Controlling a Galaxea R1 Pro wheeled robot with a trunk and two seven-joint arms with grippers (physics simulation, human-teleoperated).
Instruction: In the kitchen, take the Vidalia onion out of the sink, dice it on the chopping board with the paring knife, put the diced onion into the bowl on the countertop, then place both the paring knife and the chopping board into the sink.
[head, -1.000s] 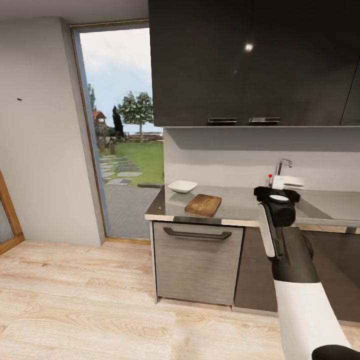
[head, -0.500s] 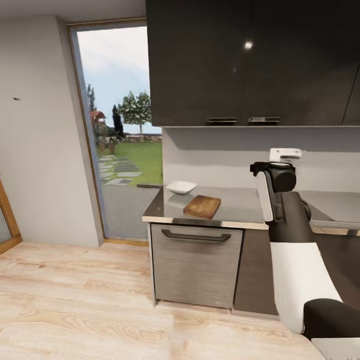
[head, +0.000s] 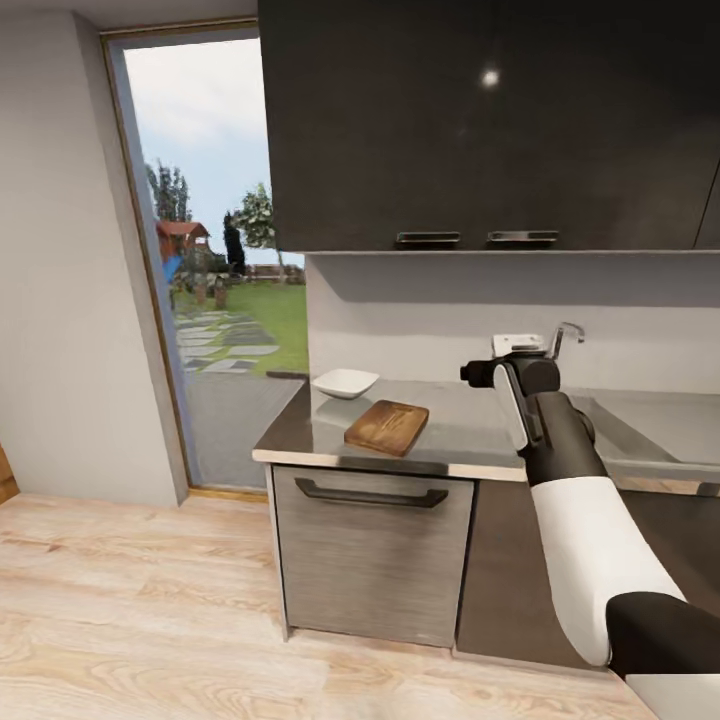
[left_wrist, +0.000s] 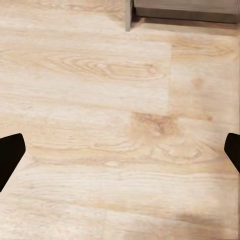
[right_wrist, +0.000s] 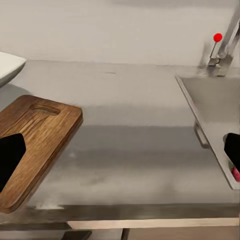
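Observation:
The brown chopping board (head: 387, 426) (right_wrist: 35, 142) lies near the countertop's (head: 465, 425) front edge, with nothing on it. Just behind it stands the white bowl (head: 345, 383) (right_wrist: 7, 67). Further right is the sink (head: 650, 415) (right_wrist: 212, 102), with its chrome tap (head: 565, 336) and red knob (right_wrist: 217, 37). My right gripper (head: 516, 347) (right_wrist: 120, 152) hangs open above the countertop, between board and sink. A small red bit (right_wrist: 234, 174) peeks out in the sink beside one fingertip; I cannot tell if it is the paring knife. The Vidalia onion is out of view. My left gripper (left_wrist: 120, 155) is open over the floor.
Dark upper cabinets (head: 480, 120) hang above the counter. A grey appliance front with a black handle (head: 370, 495) sits under the board. A tall glass door (head: 210, 290) stands to the left. Pale wood floor (head: 130, 600) lies in front.
The whole view has shifted as the camera moved. My right arm rose from counter height, then came back down a little, toward the board side.

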